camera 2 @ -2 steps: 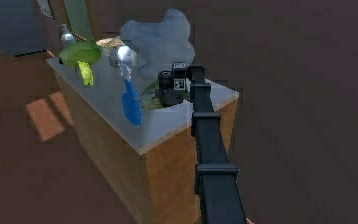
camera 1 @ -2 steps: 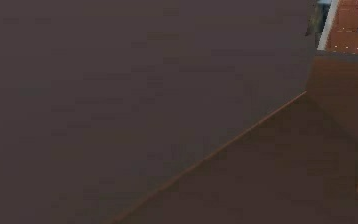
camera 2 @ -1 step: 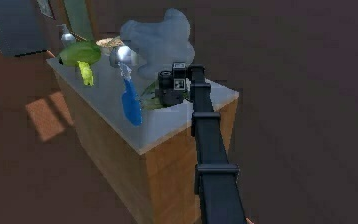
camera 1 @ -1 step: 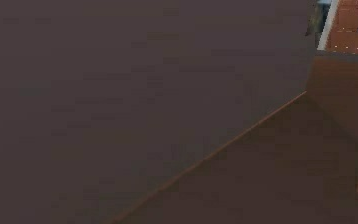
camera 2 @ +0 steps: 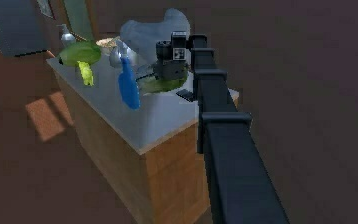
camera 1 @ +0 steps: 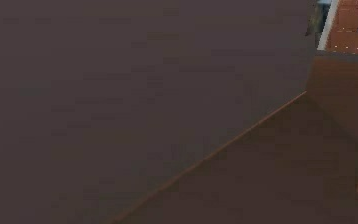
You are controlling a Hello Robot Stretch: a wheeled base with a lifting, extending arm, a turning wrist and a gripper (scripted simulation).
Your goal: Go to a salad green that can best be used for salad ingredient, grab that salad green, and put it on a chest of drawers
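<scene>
**Arm extended over a laden counter**

Counts, arm side view: one counter (camera 2: 162,118) with a grey top and wooden sides; one arm (camera 2: 222,130); one gripper (camera 2: 159,70); two white markers (camera 2: 177,45); two green items; one blue spray bottle (camera 2: 128,88); one pale blue lump (camera 2: 152,30); one small grey bottle (camera 2: 67,38).

Position of the greens: the leafy green (camera 2: 80,50) lies at the counter's far left end, just beside the grey bottle. The green patch (camera 2: 155,87) lies on the top at the gripper, between the spray bottle and the arm. Which of the two is the salad green cannot be told.

Gripper: the set of the fingers cannot be told. Since items lie on the counter at and behind its far end, it also cannot be told whether it holds anything.

Edges and room: the counter's near corner falls at lower centre, and its long edge runs from there up to the left. Open floor (camera 2: 32,160) lies left of that edge and also right of the arm. In the forward view a dark wall (camera 1: 137,90) takes the left and centre. It meets a strip of floor along a line rising to the right, and a small sunlit patch of floor shows at the right edge.

Orientation: the leafy green is broad, with one yellow-green leaf curling toward the counter's near edge. The green patch is largely hidden, so its long axis cannot be told.
</scene>
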